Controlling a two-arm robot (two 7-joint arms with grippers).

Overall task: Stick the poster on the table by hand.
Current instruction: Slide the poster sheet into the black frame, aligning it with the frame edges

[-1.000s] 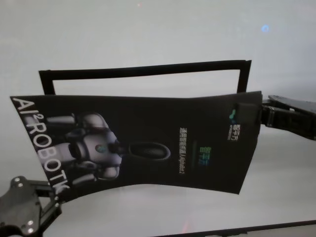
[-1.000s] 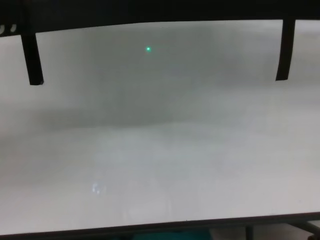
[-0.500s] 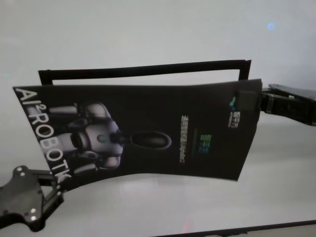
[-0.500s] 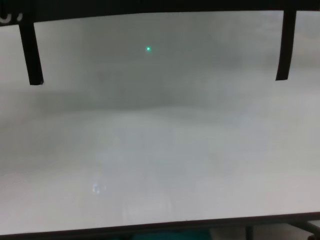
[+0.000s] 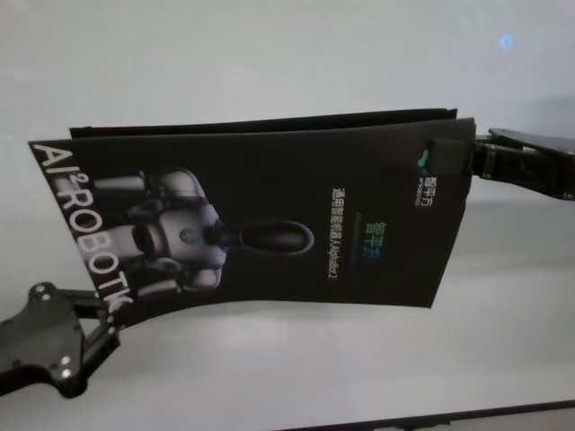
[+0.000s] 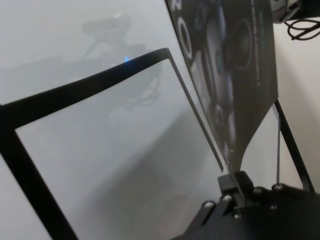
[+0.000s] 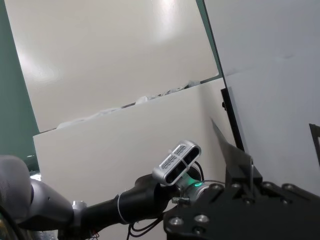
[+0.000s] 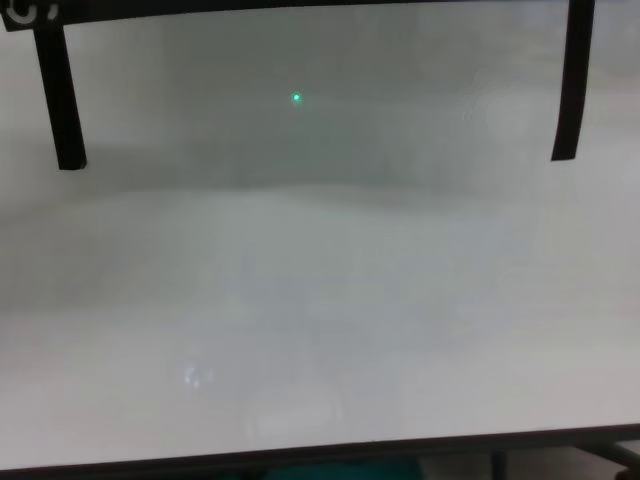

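Observation:
The poster point(image 5: 269, 215) is a black glossy sheet with a grey robot picture and white lettering. It hangs bowed above the white table point(image 5: 269, 54), held at two opposite corners. My left gripper point(image 5: 106, 316) is shut on its near left corner, and the left wrist view shows that gripper point(image 6: 234, 177) pinching the poster point(image 6: 235, 75) at its tip. My right gripper point(image 5: 452, 163) is shut on the far right corner. In the right wrist view the gripper point(image 7: 243, 172) clamps a thin grey sliver of the sheet point(image 7: 227, 147).
Narrow black tape strips form a frame on the table: the far strip point(image 5: 269, 121) peeks out just beyond the poster, and two side strips point(image 8: 60, 100) point(image 8: 572, 80) show in the chest view. The table's dark near edge point(image 8: 320, 452) runs along the bottom.
Both grippers have carried the poster farther from me. It now covers the white area inside the tape frame up to the far strip, and its edge has nearly left the chest view.

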